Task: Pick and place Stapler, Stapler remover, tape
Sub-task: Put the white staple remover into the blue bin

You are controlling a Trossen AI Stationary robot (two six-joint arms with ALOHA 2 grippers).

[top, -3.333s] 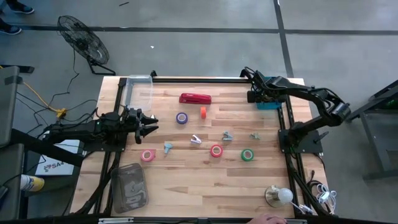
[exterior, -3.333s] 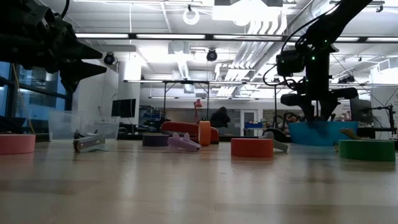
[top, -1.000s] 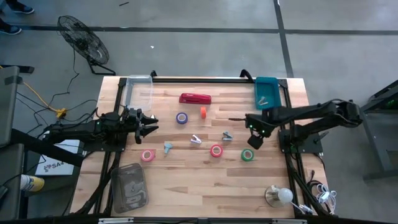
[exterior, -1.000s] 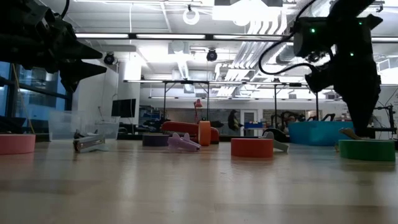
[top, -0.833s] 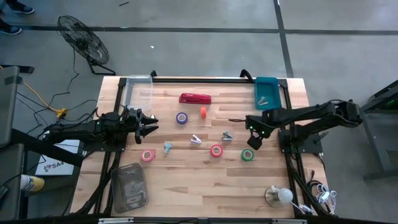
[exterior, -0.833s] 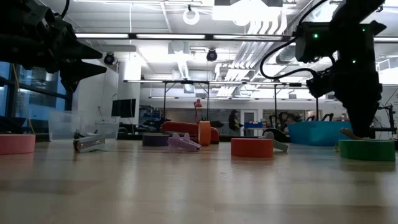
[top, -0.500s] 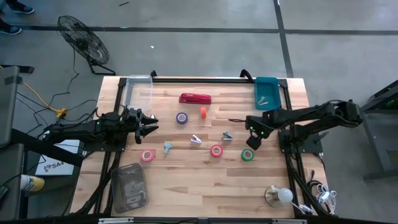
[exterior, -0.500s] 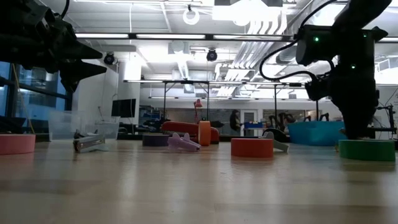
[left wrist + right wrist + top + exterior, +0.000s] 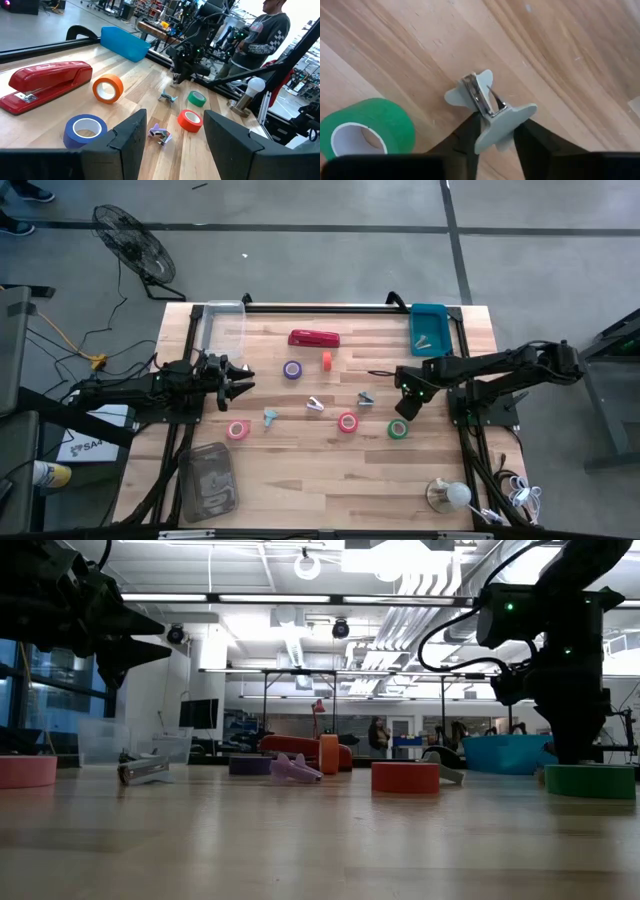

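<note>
Right gripper [image 9: 495,131] moved from over the teal bin [image 9: 430,327] to table level beside the green tape [image 9: 367,127]. Dropped onto the pale staple remover [image 9: 487,107] and now pinched around it, jaws narrowed from wide.

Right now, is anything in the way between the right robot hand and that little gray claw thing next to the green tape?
No, nothing is in the way. The right gripper has its two fingers around the staple remover, down on the wooden table. The green tape roll sits just beside it, off to one side.
</note>
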